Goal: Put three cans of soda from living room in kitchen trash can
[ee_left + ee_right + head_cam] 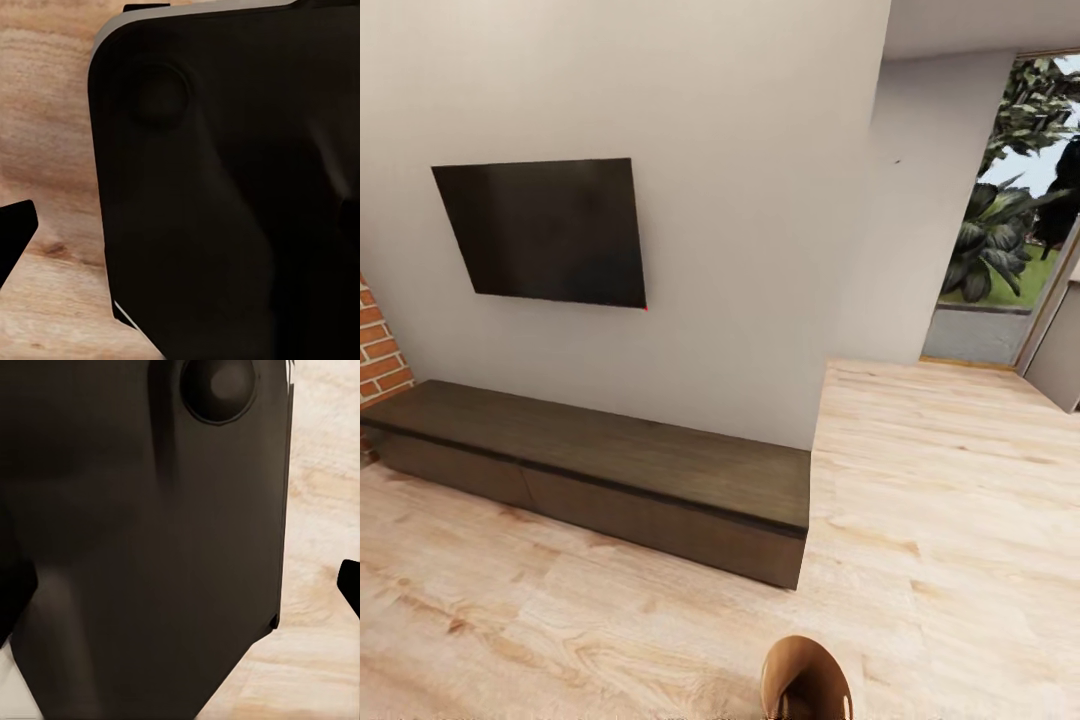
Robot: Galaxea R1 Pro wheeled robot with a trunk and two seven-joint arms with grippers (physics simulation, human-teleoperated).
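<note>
No soda can is in view, but the rim of a copper-coloured bin is. The head view looks across the living room: light wood plank floor (940, 500), a strip of red brick chimney (378, 350) at the left edge, and a glass door (1010, 220) onto greenery at the far right. In the left wrist view a dark fingertip (15, 234) juts in over the floor beside my black body panel (225, 195). The right wrist view has another dark fingertip (351, 583) at its edge, next to the same kind of panel (150, 532). Whether either gripper is open or shut cannot be read.
A long low dark wood cabinet (610, 470) runs along the white wall under a black wall-mounted screen (545, 232). The wall ends in a corner (850, 300), with open floor leading right toward the door. The copper-coloured bin pokes in at the bottom edge.
</note>
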